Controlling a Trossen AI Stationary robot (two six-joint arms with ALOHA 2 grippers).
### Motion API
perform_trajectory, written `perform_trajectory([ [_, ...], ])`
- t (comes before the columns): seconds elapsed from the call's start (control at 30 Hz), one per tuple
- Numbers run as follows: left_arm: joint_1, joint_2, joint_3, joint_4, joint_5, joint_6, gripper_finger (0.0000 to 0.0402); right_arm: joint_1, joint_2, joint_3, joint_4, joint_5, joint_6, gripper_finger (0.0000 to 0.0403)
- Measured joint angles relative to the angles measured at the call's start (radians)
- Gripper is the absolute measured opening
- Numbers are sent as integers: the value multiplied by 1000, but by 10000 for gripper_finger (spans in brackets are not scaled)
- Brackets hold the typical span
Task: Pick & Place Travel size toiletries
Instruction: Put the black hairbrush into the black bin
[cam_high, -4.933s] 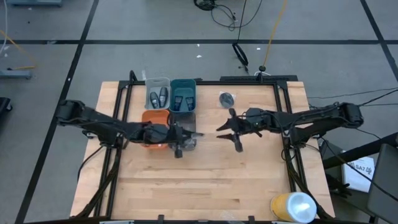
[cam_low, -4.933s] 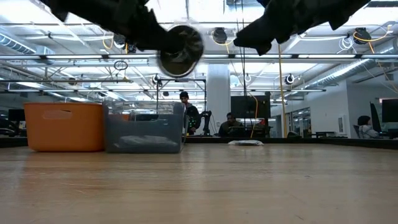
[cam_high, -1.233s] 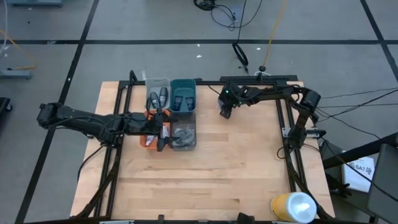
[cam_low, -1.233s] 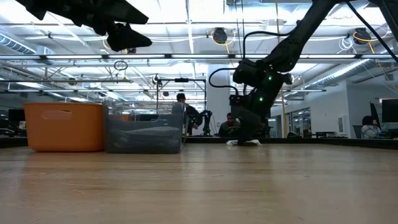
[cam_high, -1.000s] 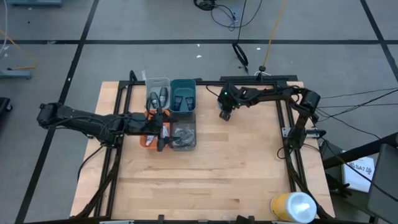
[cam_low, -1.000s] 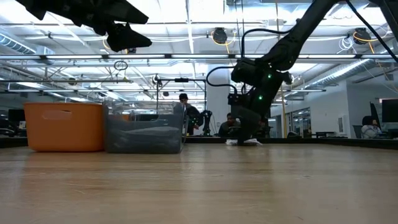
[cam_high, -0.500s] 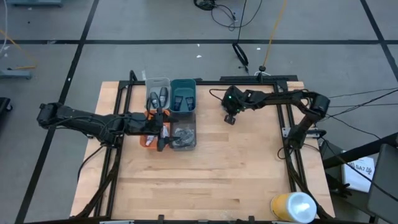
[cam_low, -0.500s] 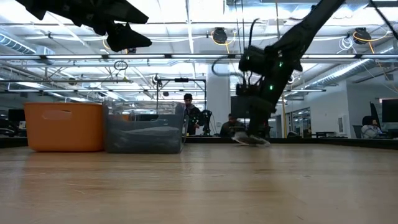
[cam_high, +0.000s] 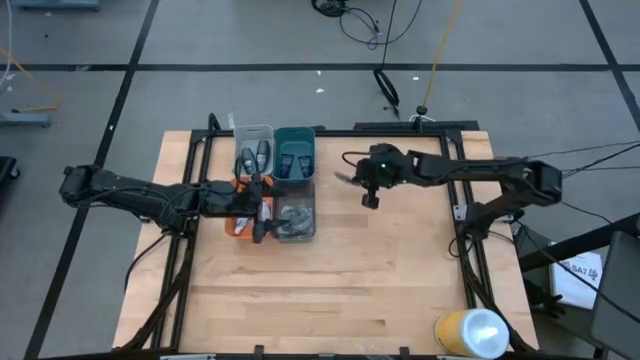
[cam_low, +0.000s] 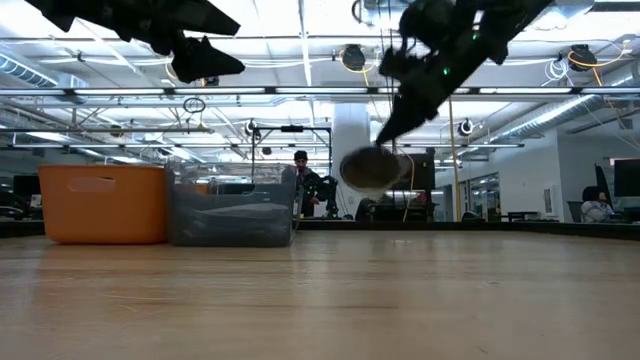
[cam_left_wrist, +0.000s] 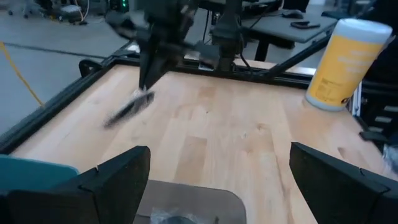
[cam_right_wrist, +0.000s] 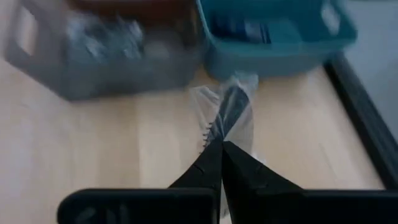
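Note:
A dark grey round puff (cam_low: 370, 168) in clear wrap hangs above the table's far middle, with my right gripper (cam_high: 356, 179) shut on the wrap. The puff (cam_right_wrist: 233, 102) shows just past the fingertips, before the teal bin (cam_right_wrist: 273, 31). My left gripper (cam_high: 262, 208) hovers open over the orange bin (cam_high: 238, 212) and the clear bin (cam_high: 296, 218), touching nothing. The clear bin holds another puff (cam_high: 293, 213). The grey bin (cam_high: 254, 150) holds two dark oval bottles, and the teal bin (cam_high: 295, 152) holds dark blue packets. My right gripper pinches the edge of the puff's clear wrap (cam_right_wrist: 217, 134) between its two shut fingertips. The fingers slant downward toward the table's left. The puff hangs tilted just beyond the tips, lifted clear of the table.
Four bins stand together at the table's far left. A big yellow cylinder with a white end (cam_high: 470, 333) stands at the near right corner. Bare wood (cam_high: 370, 280) spreads across the middle and near side. People sit in the room behind the table.
My right gripper has risen from the table's far side with the puff, which has come off the wood and now hangs clear. The gripper now points toward the bins at the left.

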Motion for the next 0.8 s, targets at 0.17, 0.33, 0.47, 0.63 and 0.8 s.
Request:
perform_trajectory([
  [0.17, 1, 39, 1, 4, -9, -65, 376, 71, -70, 0, 27, -14, 0, 0],
  [0.33, 3, 149, 1, 80, -89, -89, 377, 138, -108, 2, 73, -137, 12, 0],
  [0.47, 16, 271, 0, 217, -110, -78, 377, 194, -115, 2, 80, -156, 13, 0],
  [0.63, 24, 343, 35, 279, -115, -21, 377, 244, -115, 1, 74, -156, 27, 0],
  [0.8, -10, 386, 79, 284, -105, 50, 376, 290, -114, 1, 72, -157, 39, 0],
])
